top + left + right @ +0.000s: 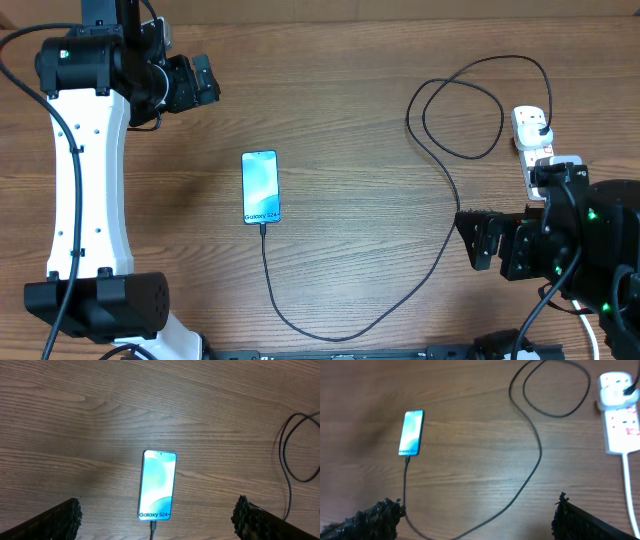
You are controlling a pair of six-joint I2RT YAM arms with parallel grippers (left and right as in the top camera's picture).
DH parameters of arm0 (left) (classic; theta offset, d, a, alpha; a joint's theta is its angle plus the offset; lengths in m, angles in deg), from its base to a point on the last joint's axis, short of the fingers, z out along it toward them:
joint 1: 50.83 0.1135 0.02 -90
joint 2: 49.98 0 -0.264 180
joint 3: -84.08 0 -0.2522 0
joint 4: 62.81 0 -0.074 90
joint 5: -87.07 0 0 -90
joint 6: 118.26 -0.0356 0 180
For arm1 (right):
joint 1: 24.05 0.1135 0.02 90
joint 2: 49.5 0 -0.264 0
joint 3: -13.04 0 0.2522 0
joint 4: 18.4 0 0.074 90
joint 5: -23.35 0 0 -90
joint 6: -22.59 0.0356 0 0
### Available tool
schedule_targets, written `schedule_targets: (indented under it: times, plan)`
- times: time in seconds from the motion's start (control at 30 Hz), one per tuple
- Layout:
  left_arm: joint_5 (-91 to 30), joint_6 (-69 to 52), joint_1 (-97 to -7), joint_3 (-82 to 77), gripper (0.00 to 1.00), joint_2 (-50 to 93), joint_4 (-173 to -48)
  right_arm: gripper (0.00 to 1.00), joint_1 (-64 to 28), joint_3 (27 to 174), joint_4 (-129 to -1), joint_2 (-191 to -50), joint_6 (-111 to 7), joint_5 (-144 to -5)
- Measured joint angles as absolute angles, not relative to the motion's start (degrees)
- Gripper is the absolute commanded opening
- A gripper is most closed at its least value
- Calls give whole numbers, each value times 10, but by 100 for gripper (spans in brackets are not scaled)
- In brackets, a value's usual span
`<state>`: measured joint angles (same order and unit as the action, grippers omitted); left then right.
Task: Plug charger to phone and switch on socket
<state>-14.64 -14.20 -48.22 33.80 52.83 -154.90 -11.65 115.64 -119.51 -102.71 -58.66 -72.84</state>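
Charger cable [540, 454] runs from our Galaxy S24 phone's [261, 187] bottom edge to the white power strip [621, 420]; left gripper [157, 510] and right gripper [477, 505] gape wide, empty.

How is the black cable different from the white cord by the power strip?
The charger is thin and black; the white cord is thicker. The charger loops and curves to the phone; the white cord runs straight from the socket. Both join the socket.
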Motion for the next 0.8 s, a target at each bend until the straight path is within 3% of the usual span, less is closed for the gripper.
schedule_targets:
  times: [0.13, 0.27, 0.8]
  plan:
    - [-146, -142, -482, 338, 100, 528, -1549, 100, -117, 1153, -1163, -1026, -587, -706]
    - [-146, -142, -482, 338, 100, 528, -1549, 100, -123, 1094, -1048, -1000, -587, -671]
    - [-144, -137, -482, 338, 100, 528, -1550, 100, -177, 589, -599, -675, -600, -683]
